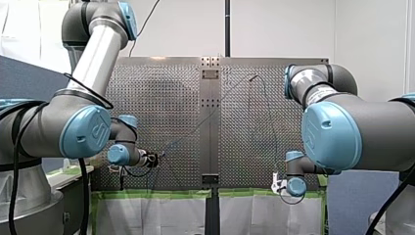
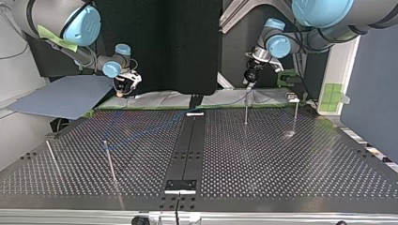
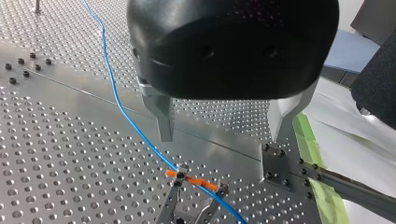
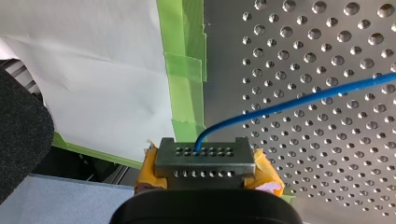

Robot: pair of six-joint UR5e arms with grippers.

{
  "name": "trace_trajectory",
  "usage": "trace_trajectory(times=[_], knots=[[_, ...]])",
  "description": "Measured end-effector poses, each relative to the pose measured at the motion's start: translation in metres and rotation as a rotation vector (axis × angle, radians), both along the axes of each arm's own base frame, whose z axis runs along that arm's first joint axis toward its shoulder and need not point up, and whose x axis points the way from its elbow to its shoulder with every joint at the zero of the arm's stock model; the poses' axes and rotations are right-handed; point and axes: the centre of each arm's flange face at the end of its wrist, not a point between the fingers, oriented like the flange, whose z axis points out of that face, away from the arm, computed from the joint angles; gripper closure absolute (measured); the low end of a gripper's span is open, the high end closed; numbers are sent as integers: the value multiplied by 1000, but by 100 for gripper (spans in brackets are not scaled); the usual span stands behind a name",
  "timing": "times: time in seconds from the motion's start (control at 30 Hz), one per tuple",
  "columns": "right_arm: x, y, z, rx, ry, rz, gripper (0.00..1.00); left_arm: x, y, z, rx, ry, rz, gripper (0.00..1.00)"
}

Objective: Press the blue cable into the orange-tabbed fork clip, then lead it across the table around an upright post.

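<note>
In the left wrist view the blue cable (image 3: 120,106) runs down the perforated table (image 3: 56,154) and lies across the fork clip (image 3: 180,173), between its orange tabs (image 3: 201,182). Above and just behind the clip hangs my left gripper (image 3: 223,135), open, its metal fingers (image 3: 163,122) holding nothing; the cable passes beside one of them. My right gripper (image 4: 204,161), with yellow pads, is shut on the blue cable (image 4: 299,101) at the table's taped edge. From across the table, my left gripper (image 2: 248,77) hovers over a post (image 2: 245,111) and my right gripper (image 2: 123,86) is at the view's left.
Several thin upright posts stand on the table: two (image 2: 295,115) at the top view's right, two (image 2: 110,164) (image 2: 51,157) at its left. A black strip (image 2: 187,150) runs down the middle. Green tape (image 4: 184,88) and white paper (image 4: 93,70) line the edge near the arms. A bolted plate (image 3: 276,161) sits beside the clip.
</note>
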Motion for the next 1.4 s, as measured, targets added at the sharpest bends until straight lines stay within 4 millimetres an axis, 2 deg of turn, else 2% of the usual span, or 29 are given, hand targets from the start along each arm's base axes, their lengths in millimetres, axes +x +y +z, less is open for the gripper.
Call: trace_trajectory(times=[0.3, 0.5, 0.9, 1.4], knots=[[0, 0, 0, 0, 0, 0, 99, -3, 3, -1, 31, 18, 26, 0], [0, 0, 0, 1, 0, 0, 99, -9, -6, 11, 83, 22, -8, 0], [1, 0, 0, 2, -3, 7, 99, -18, -22, 54, 151, -34, -44, 0], [1, 0, 0, 3, -6, 15, 99, 1, -74, 147, 30, -143, -18, 0]])
